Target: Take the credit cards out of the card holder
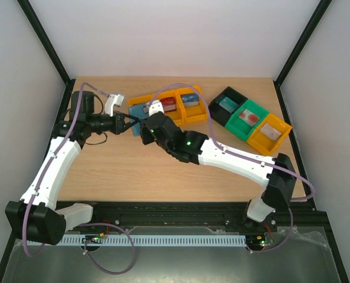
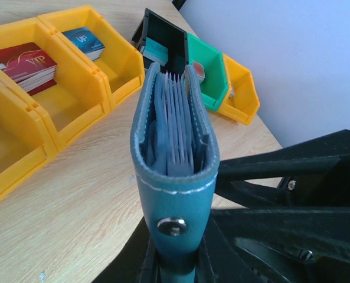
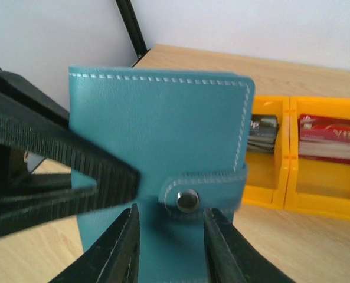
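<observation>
The teal-blue card holder (image 1: 138, 111) is held upright above the table, snap tab (image 3: 187, 200) fastened. My left gripper (image 1: 132, 122) is shut on its lower end, as the left wrist view (image 2: 175, 259) shows. From above, pale sleeves and card edges (image 2: 175, 124) stand packed inside the holder (image 2: 173, 188). My right gripper (image 3: 170, 221) is open, with its fingers (image 3: 127, 247) lying against the holder's face (image 3: 157, 124) on either side just below the snap. In the top view the right gripper (image 1: 145, 125) sits just right of the holder.
A row of yellow bins (image 1: 180, 106) stands right behind the holder, with red VIP cards (image 2: 27, 68) and a blue card (image 2: 83, 40) in them. Black (image 1: 228, 103), green (image 1: 248, 118) and yellow (image 1: 269, 132) bins stand at the back right.
</observation>
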### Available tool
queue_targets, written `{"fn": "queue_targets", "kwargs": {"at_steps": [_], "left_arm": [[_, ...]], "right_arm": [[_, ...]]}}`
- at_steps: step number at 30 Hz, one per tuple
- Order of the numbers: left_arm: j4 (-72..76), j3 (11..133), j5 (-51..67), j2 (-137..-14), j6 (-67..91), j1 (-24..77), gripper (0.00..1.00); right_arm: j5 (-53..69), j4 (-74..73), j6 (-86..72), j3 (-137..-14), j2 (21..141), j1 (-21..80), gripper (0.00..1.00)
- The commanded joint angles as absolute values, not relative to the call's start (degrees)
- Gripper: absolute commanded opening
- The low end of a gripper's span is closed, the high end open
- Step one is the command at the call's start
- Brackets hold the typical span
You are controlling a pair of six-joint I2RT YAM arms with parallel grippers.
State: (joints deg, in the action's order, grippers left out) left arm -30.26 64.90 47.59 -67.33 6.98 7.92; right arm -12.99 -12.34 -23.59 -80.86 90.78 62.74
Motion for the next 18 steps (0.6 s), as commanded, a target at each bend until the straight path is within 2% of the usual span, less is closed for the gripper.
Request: {"fn": "queue_targets", "kwargs": {"at_steps": [1,7,12,14,18], "left_arm": [[-29.13,65.3,49.87,-67.3,7.61,7.49,0.02],[-29.97,66.13,51.74,-67.43,6.82,7.47,0.02],[-31.28,66.62,52.13,-67.19,5.38,7.47,0.02],[-31.88,66.91,52.22,-66.82,4.52,7.47,0.02],[-32.66,66.98,53.43,-66.85,3.37,7.46,0.02]], "right_arm": [[-21.0,-13.57,-21.4,-85.61,94.19,62.84,0.23],[-28.36,-18.91,-22.3,-87.55,97.31,62.32,0.02],[-30.33,-20.32,-25.88,-78.57,93.7,56.21,0.02],[-32.18,-20.84,-27.32,-71.17,90.27,49.6,0.01],[-24.63,-19.73,-25.33,-59.39,80.19,35.8,0.02]]}}
